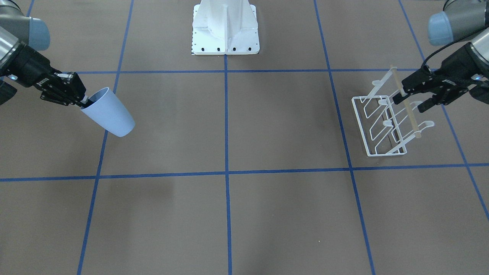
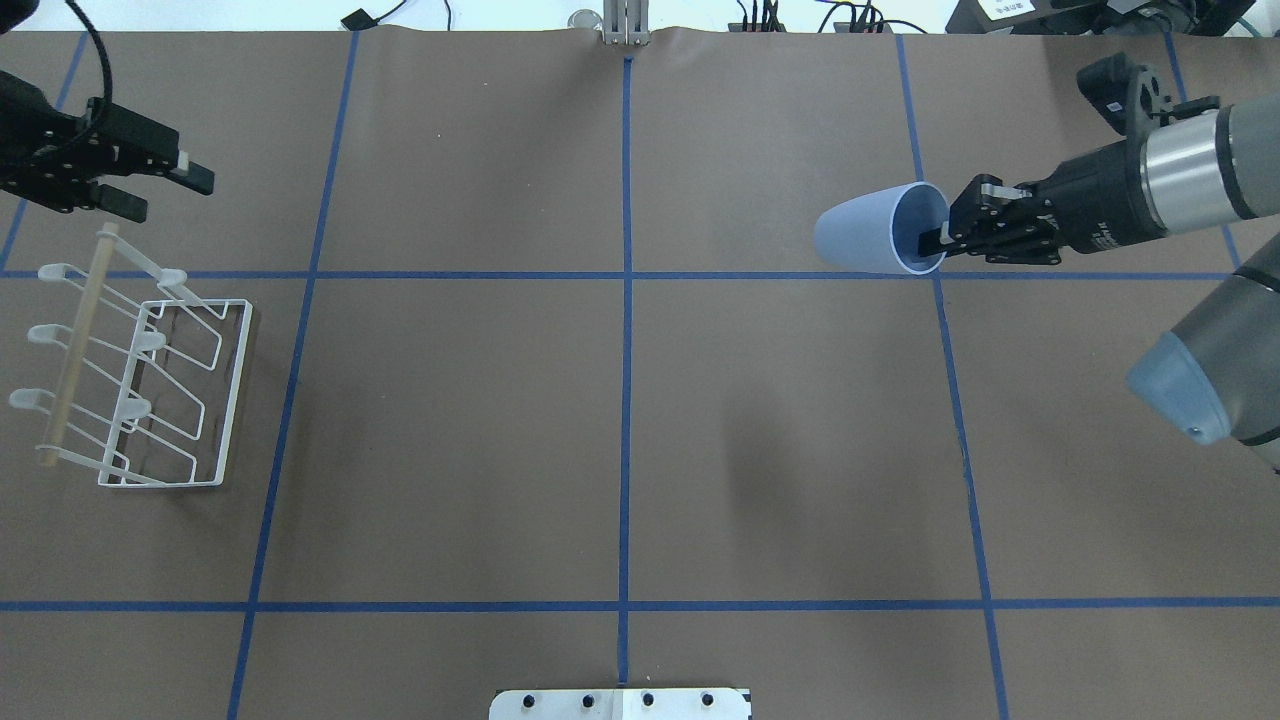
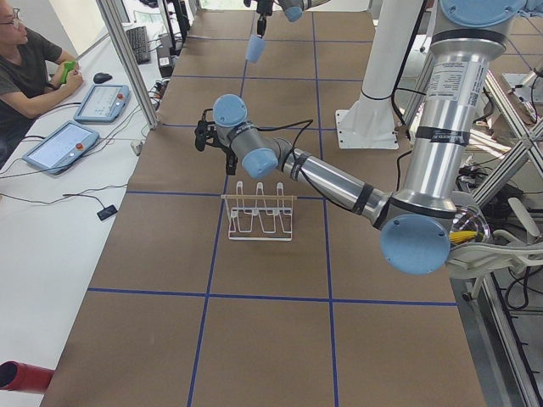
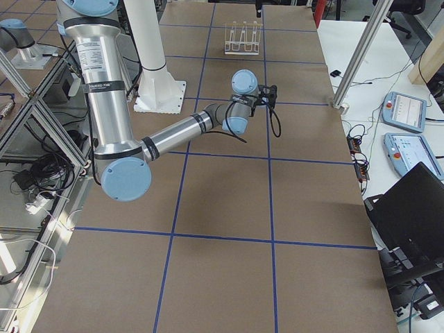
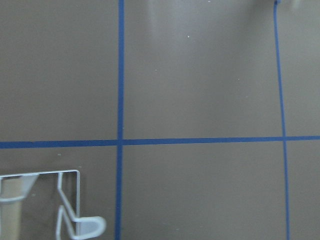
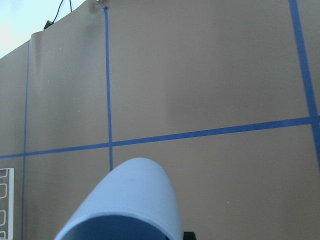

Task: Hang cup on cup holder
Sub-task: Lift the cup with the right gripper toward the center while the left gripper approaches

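The light blue cup (image 2: 870, 228) hangs in the air on its side, mouth toward my right gripper (image 2: 945, 238), which is shut on its rim with one finger inside. It also shows in the front view (image 1: 110, 114) and fills the bottom of the right wrist view (image 6: 132, 200). The white wire cup holder (image 2: 235, 390) with its tan wooden rod (image 2: 75, 350) stands on the table at the far left. My left gripper (image 2: 160, 190) is open and empty, raised just beyond the rack's far end. In the front view it (image 1: 412, 102) overlaps the rod (image 1: 410, 114).
The brown table is marked with blue tape lines (image 2: 626, 400). The white robot base (image 1: 225, 28) stands at the near middle edge. An operator with tablets (image 3: 76, 127) sits past the table's far side.
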Available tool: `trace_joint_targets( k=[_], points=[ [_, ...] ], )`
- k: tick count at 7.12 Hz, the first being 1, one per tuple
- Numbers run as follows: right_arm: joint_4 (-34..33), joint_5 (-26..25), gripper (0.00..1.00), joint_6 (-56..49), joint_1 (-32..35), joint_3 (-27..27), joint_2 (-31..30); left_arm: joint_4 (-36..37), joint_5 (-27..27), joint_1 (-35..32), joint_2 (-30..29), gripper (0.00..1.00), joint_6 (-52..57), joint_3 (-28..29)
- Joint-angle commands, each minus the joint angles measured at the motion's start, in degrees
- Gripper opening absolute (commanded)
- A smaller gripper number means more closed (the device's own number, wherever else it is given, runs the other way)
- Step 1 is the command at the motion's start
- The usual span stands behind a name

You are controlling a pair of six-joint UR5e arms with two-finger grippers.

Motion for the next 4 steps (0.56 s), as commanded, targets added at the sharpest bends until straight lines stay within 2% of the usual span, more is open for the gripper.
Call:
trace_joint_targets(
  k=[1,2,4],
  points=[
    [0.39,-0.54,0.00,12.03,-5.09,-0.14,7.43,-2.51,0.20,5.85,-6.48,0.98,-13.90,0.05],
    [1.09,-0.54,0.00,12.78,-6.85,-0.14,8.25,-8.18,1.86,7.71,-9.02,0.98,-18.40,1.70],
    [8.61,-0.89,0.00,17.58,-7.92,-1.01,8.60,-25.20,13.15,12.45,-9.49,0.98,-32.17,3.29]
  ],
)
